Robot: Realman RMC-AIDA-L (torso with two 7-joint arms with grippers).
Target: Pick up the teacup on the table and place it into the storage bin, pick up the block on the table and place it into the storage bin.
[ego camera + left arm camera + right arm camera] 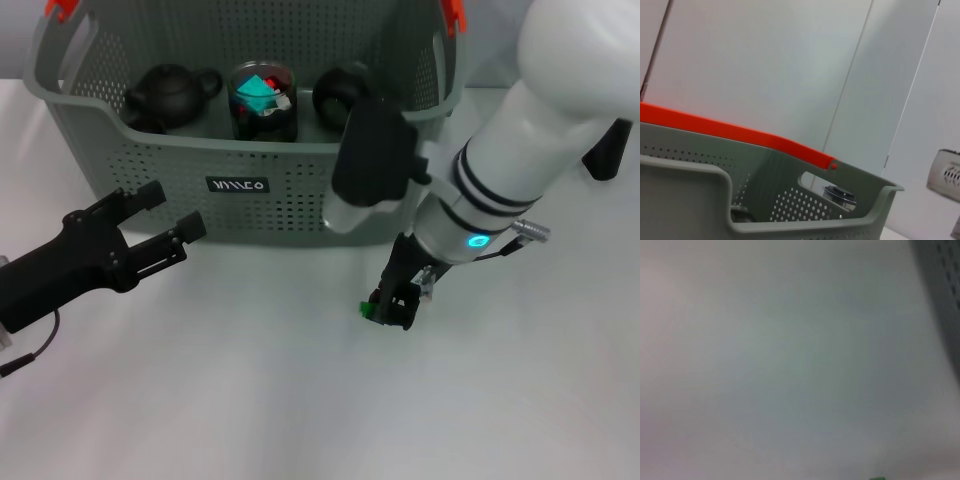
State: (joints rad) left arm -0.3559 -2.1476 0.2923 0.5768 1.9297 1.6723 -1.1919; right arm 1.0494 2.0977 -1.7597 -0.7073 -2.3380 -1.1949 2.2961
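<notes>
The grey perforated storage bin (300,165) stands at the back of the white table. Inside it a black teacup (335,95) lies at the right, partly hidden by my right arm. A small green block (368,310) sits on the table in front of the bin. My right gripper (393,305) points down at the table and is shut on the block; only a sliver of green (877,478) shows in the right wrist view. My left gripper (172,207) is open and empty, hovering near the bin's front left wall (690,200).
A black teapot (170,95) and a glass jar of coloured pieces (263,100) also sit in the bin. Orange clips (455,15) mark its handles. A dark object (607,150) stands at the far right. Bare white table lies in front.
</notes>
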